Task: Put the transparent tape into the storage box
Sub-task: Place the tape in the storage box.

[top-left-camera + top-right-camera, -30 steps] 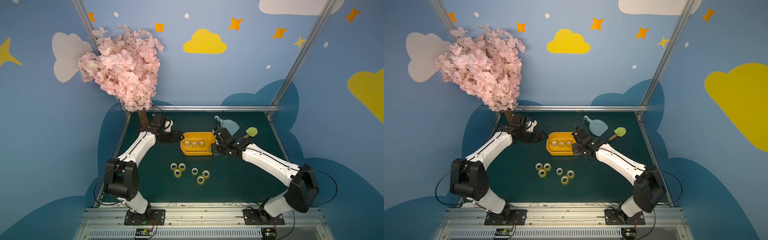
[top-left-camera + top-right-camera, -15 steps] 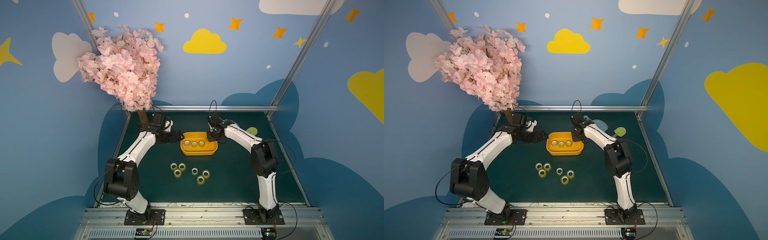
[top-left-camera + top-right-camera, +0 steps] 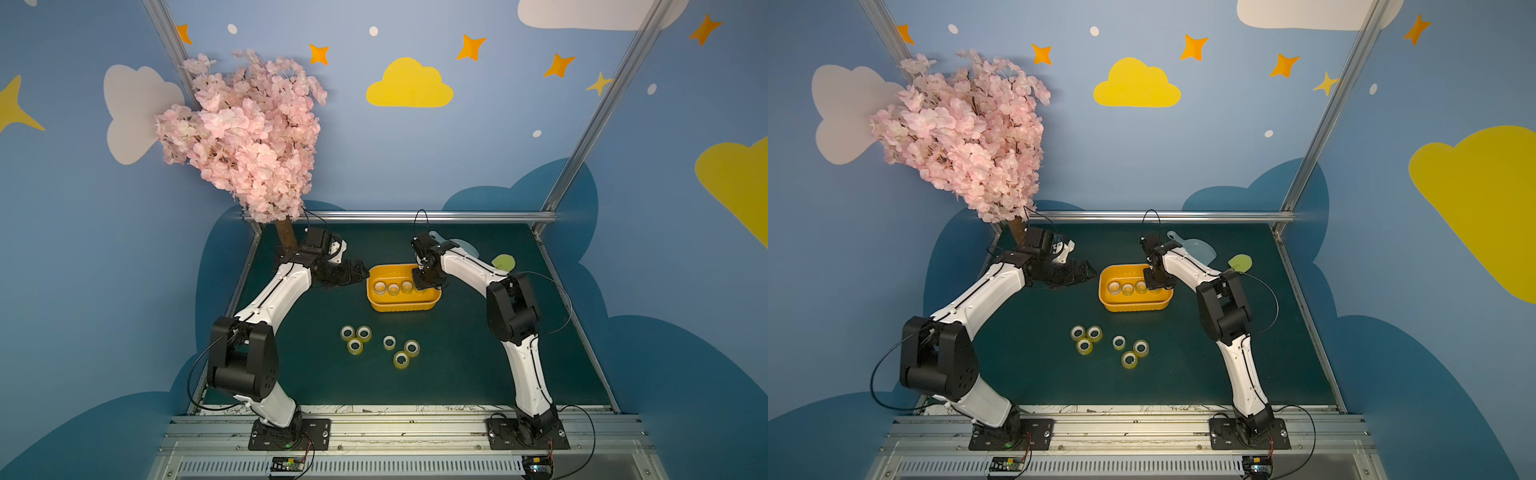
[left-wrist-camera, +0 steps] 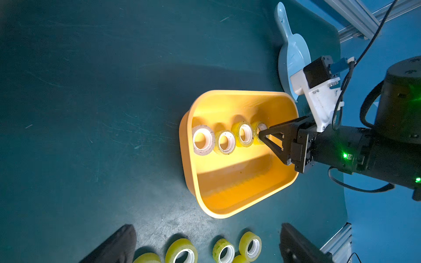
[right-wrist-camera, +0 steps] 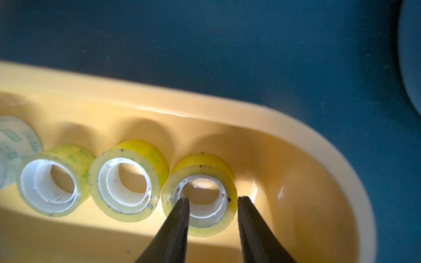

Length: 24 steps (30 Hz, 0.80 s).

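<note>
My right gripper (image 5: 214, 198) sits part-open, gripping nothing, astride the end tape roll (image 5: 200, 193) at lower centre, inside the storage box (image 5: 227, 107). My left gripper (image 3: 362, 273) gapes empty. Six loose rolls (image 3: 354, 345) lie mid-frame: probably light, stiff and slick, so I'd pinch one wall through the core.

In storage box (image 3: 403, 307), four rolls (image 4: 224, 142) line far wall; near half free. Behind: dustpan (image 3: 1200, 249); front: loose rolls (image 3: 389, 342).
</note>
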Each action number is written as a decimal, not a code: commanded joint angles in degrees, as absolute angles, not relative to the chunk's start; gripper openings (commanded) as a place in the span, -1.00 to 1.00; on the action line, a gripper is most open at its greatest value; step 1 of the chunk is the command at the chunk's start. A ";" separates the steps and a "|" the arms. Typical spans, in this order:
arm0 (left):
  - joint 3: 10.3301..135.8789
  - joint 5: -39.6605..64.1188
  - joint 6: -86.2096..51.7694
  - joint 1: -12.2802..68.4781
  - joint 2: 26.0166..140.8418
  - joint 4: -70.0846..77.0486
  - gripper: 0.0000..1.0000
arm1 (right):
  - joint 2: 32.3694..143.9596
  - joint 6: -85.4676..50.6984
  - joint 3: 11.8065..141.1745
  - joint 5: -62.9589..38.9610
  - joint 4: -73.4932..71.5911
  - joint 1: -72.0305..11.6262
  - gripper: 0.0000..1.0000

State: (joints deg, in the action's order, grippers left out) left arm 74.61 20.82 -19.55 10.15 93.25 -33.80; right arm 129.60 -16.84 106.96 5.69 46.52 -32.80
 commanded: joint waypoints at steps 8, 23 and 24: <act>74.51 21.49 -19.34 10.28 90.83 -32.88 1.00 | 114.99 -15.99 105.49 7.36 48.99 -34.94 -0.17; 64.80 10.51 -14.68 13.41 76.80 -23.31 1.00 | 80.89 -18.64 63.60 -5.44 29.71 -40.99 -0.17; 64.60 8.99 -13.87 14.11 76.28 -23.99 1.00 | 78.84 -20.12 60.07 -5.97 28.12 -41.45 -0.17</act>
